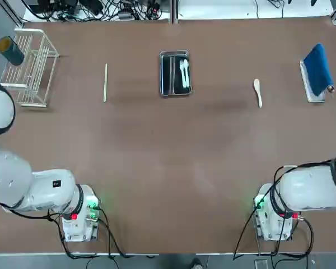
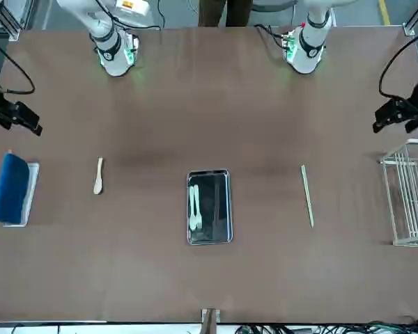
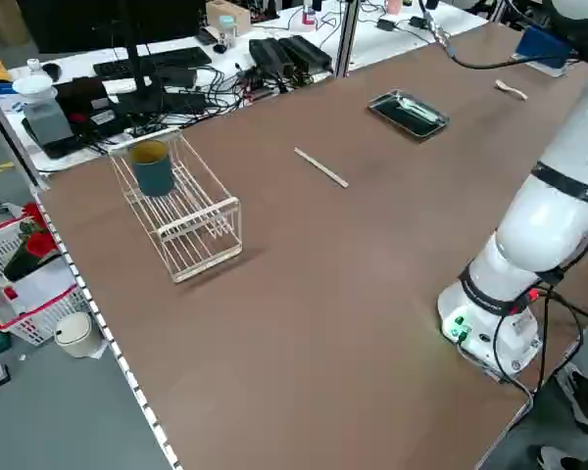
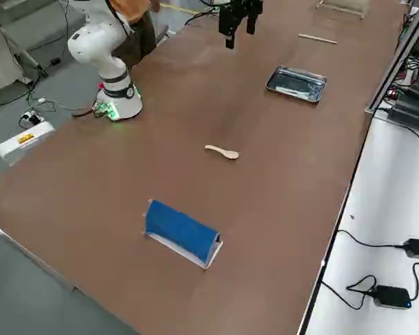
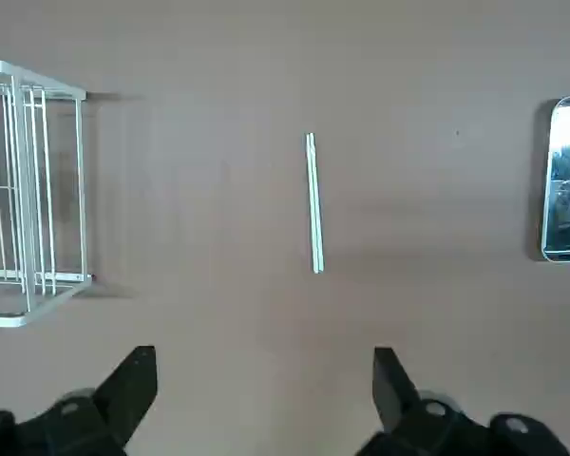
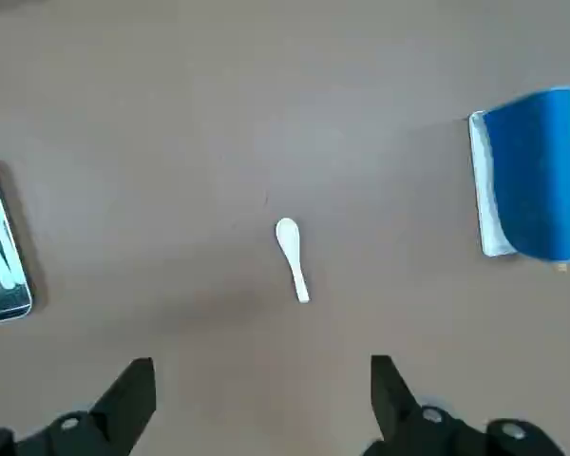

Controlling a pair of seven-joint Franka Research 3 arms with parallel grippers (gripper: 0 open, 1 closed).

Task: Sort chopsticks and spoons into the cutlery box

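With both grippers, left [image 5: 256,399] and right [image 6: 256,404], spread wide and empty, the chopsticks [image 1: 105,82] lie toward the bench's far-left edge, so straddle them squarely across their width before carrying them to the cutlery box [image 1: 175,73].

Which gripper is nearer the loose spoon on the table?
Right. The right gripper hangs open directly facing the spoon; the left gripper hangs over the chopsticks, beyond the cutlery box.

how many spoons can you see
2 spoons: one lies beside a fork in the metal tray; one lies loose on the table at. None looks hidden.
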